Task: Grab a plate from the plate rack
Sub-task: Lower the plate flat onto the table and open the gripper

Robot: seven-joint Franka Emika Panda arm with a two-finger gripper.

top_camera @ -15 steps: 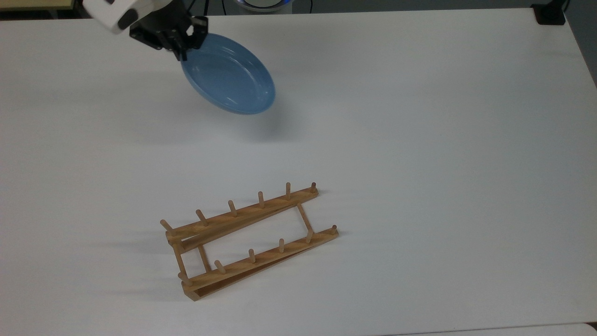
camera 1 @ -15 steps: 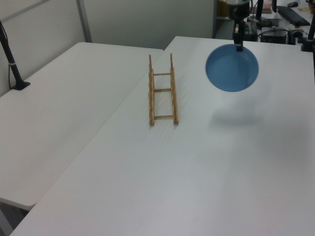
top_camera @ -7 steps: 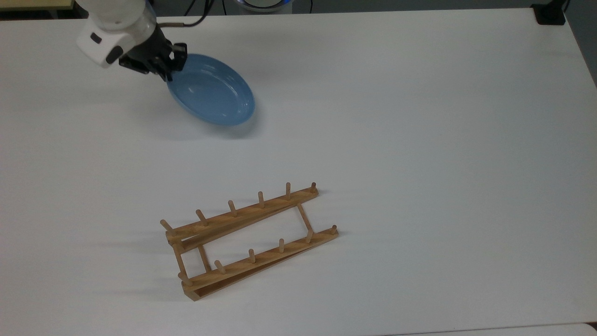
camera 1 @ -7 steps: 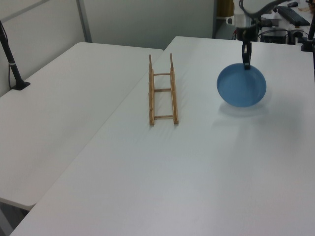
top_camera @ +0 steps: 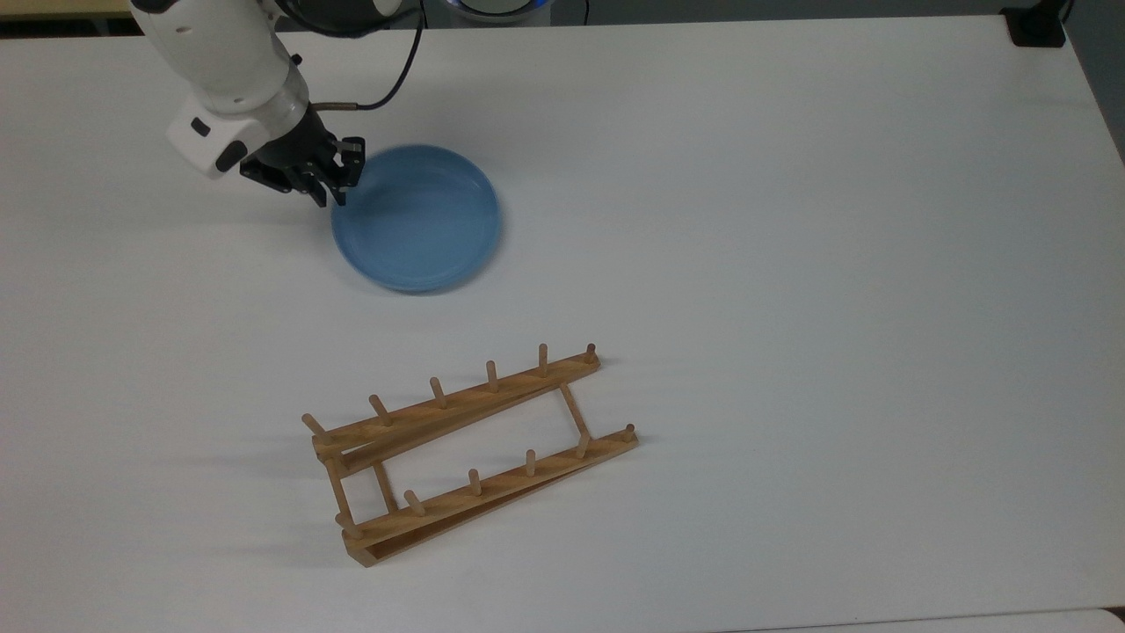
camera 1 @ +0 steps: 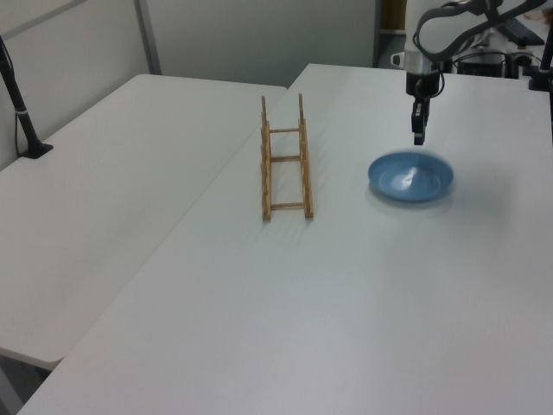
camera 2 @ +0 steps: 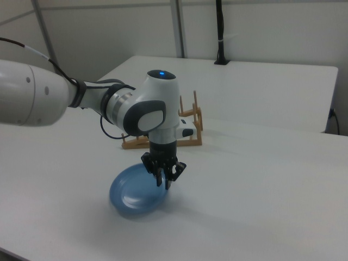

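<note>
Tool (top_camera: 337, 183) (camera 1: 418, 136) (camera 2: 166, 179) points down at the worktop (top_camera: 791, 264) (camera 1: 346, 303) (camera 2: 261, 206), fingers spread a little apart, nothing between them. In the left view the tips hang just above the far rim of the plate (top_camera: 417, 218) (camera 1: 410, 175) (camera 2: 136, 191), not touching it. In the top view the tool sits at the plate's left edge.

Plate lies flat on the worktop, open side up, directly below and beside the tool; slightly blurred in all views.

Rack (top_camera: 466, 453) (camera 1: 285, 160) (camera 2: 185, 130) stands on the worktop well apart from the tool, pegs up, no plate in it. In the top view it lies toward the bottom of the frame from the tool; in the right view it is behind the arm (top_camera: 224, 61) (camera 2: 103, 103).
</note>
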